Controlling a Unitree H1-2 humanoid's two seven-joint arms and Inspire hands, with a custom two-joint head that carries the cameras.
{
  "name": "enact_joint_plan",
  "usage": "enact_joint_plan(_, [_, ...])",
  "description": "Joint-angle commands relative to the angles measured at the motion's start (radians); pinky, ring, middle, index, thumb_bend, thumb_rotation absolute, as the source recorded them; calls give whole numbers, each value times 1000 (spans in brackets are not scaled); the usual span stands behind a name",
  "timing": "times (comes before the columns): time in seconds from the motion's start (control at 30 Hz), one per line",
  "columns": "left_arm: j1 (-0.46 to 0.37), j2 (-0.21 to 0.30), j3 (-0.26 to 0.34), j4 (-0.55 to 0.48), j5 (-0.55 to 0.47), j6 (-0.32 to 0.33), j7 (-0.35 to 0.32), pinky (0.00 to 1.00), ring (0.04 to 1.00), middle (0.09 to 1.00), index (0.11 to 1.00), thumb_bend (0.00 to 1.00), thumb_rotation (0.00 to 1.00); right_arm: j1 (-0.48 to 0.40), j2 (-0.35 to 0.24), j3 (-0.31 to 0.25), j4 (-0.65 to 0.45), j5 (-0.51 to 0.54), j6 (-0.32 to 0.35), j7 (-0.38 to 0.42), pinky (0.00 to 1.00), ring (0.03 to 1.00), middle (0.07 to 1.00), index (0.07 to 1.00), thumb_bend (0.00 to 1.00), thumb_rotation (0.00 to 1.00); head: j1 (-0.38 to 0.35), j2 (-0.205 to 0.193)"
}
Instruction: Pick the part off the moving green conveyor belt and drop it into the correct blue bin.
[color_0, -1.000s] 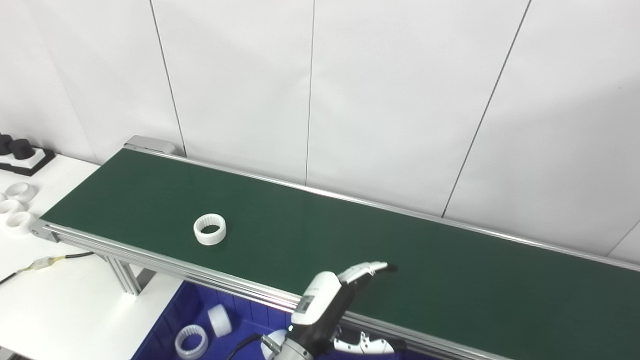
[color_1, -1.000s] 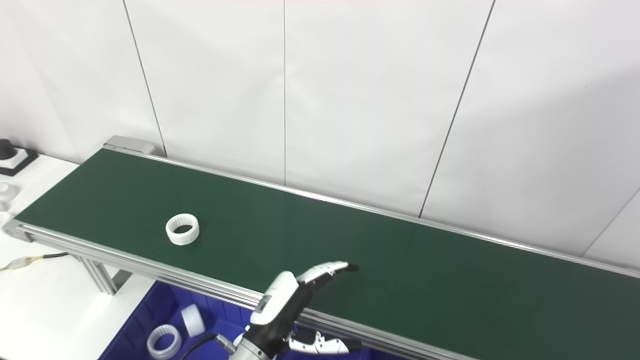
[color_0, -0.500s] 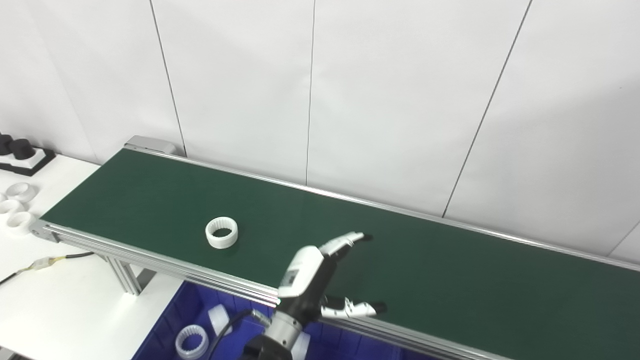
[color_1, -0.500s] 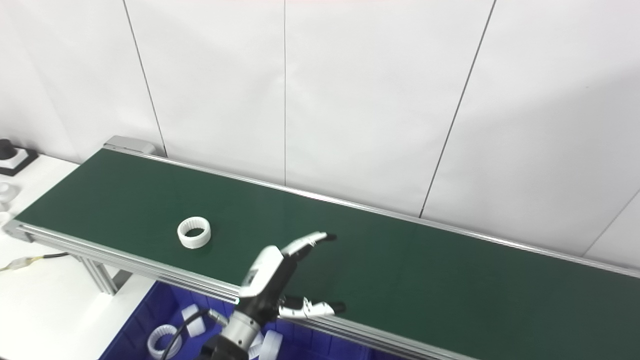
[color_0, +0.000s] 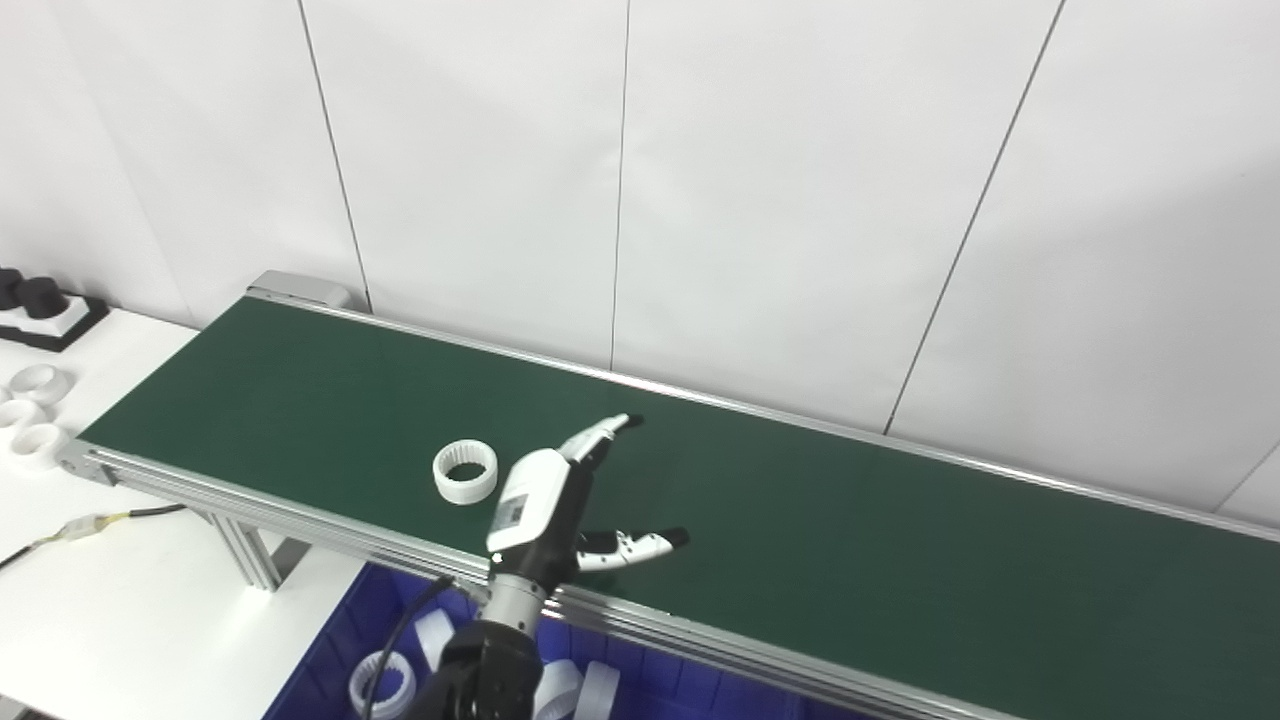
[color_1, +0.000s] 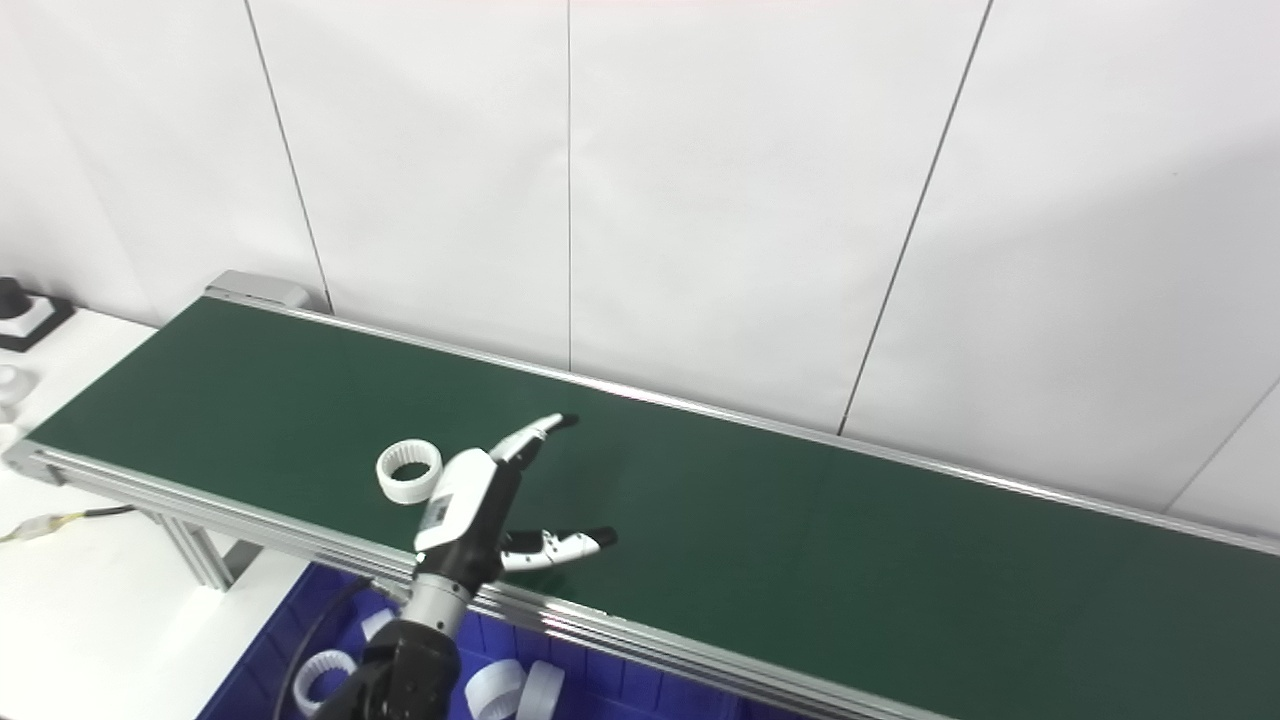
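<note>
Left hand (color_0: 545, 500) over green belt (color_0: 850, 520), fingers spread, grasping nothing; white ring part (color_0: 465, 472) just beside it; right hand unseen.

White ring (color_0: 465, 472), green belt (color_0: 900, 540), blue bin (color_0: 330, 660)

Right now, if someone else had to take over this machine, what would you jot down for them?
Left hand: open, holding nothing, over the green belt just right of the white ring, not touching it.
Right hand: not in view.
Ring: lying flat on the belt near its front edge.
Blue bin: below the belt's front rail, with several white parts inside.
Done: the hand is next to the ring.
Left: grasp the ring, lift it, drop it in the bin.
</note>
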Motion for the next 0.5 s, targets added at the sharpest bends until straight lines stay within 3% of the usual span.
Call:
enact_joint_plan(0.0, [-49, 20, 11, -2, 15, 12, 42, 908, 894, 894, 888, 793, 396, -6, -3, -9, -34, 0, -7, -12, 618, 678, 692, 811, 771, 180, -2, 0])
enact_joint_plan(0.1, [-63, 27, 26, 4, 11, 46, 62, 967, 904, 898, 890, 792, 355, -8, -6, -9, -27, 1, -14, -16, 615, 677, 693, 811, 772, 182, 0, 0])
enact_joint_plan(0.47, [-95, 46, 44, 52, 41, 150, 145, 997, 984, 946, 933, 815, 256, -5, -8, -11, -31, 1, -17, -18, 608, 671, 690, 807, 776, 171, 1, 1])
